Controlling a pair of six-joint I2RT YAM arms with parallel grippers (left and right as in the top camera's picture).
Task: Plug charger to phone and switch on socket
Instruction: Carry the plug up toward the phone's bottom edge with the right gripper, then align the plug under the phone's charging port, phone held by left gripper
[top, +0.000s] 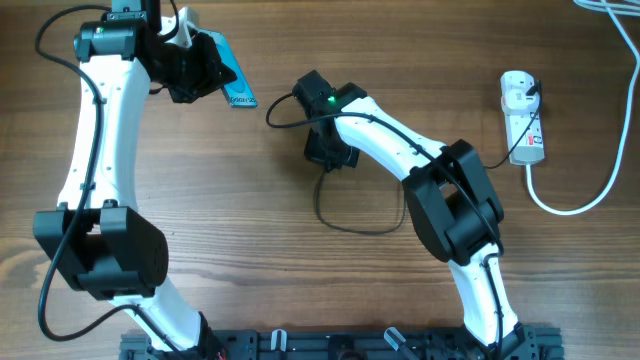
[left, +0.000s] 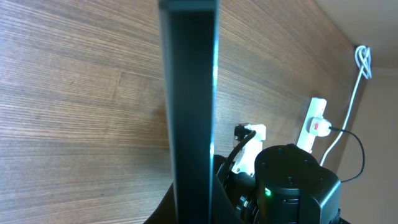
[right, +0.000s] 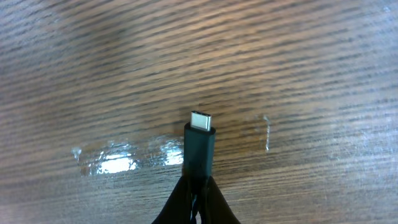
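The R gripper (right: 196, 193) is pinched tight on the charger (right: 199, 149), right at the back of the plug. In the R wrist view the plug stands straight up the frame. Its long side runs away from the fingers, and its small metal end points out over the wood table (right: 311, 74), not touching it. From above, the plug end is hidden under the gripper, so I can't tell which way it points there. The thin black cable (top: 365, 232) loops on the table just by the R arm. The L gripper (top: 205, 68) is far back on the L side, clamped on the phone (top: 236, 82). The phone is tilted w/ its blue-green screen showing. Its long side runs on a slant from back-left to front-right, and the white strip end points toward the R gripper. In the L wrist view the phone shows edge-on as a dark bar going straight up. The phone and plug are apart. The socket (top: 522, 125) lies well off to the R, long side front to back, w/ a thick white cord (top: 600, 190) curling from it.
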